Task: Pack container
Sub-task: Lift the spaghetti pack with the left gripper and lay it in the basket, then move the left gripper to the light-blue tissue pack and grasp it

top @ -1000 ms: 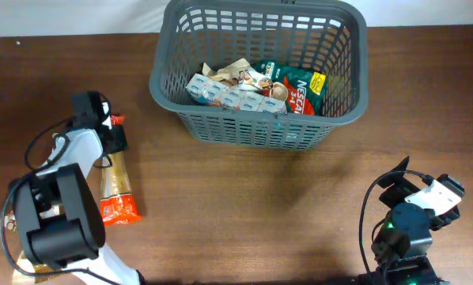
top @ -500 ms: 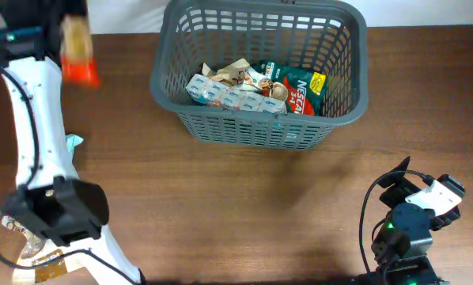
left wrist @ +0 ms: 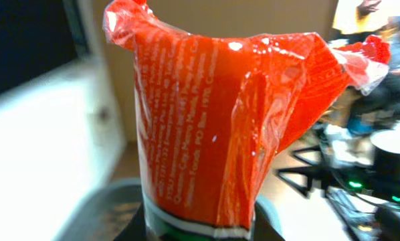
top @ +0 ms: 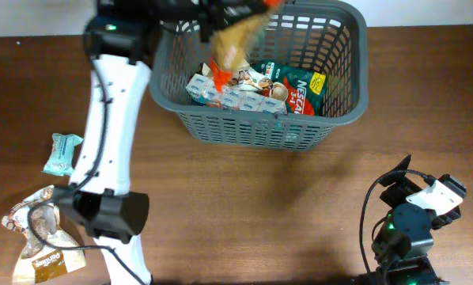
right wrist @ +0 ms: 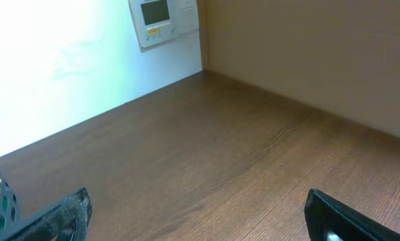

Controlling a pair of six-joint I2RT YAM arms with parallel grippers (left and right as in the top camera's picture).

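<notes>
Evidently the left claw (top: 236,11) was clenched on a light, crinkly orange packet (left wrist: 207,127), likely slippery and best pinched at its end, above the stiff container (top: 260,131) at 12 o'clock on the surface (top: 221,206). The right claw (right wrist: 196,211) stood released at 5 o'clock.

Orange packet (top: 235,39), motion-blurred overhead

counts: 1 basket (top: 252,131), 1 orange packet (left wrist: 207,120) in the left gripper (top: 248,12). below that gripper, in the basket: 1 green coffee pack (top: 301,89), 1 blue-white pack (top: 236,99), 1 beige wrapper (top: 235,73). pile overlaps, maybe more. well away from it, on the table (top: 244,206): 1 pale blue sachet (top: 62,152), 1 patterned bag (top: 31,218), 1 tan bag (top: 51,265).
</notes>
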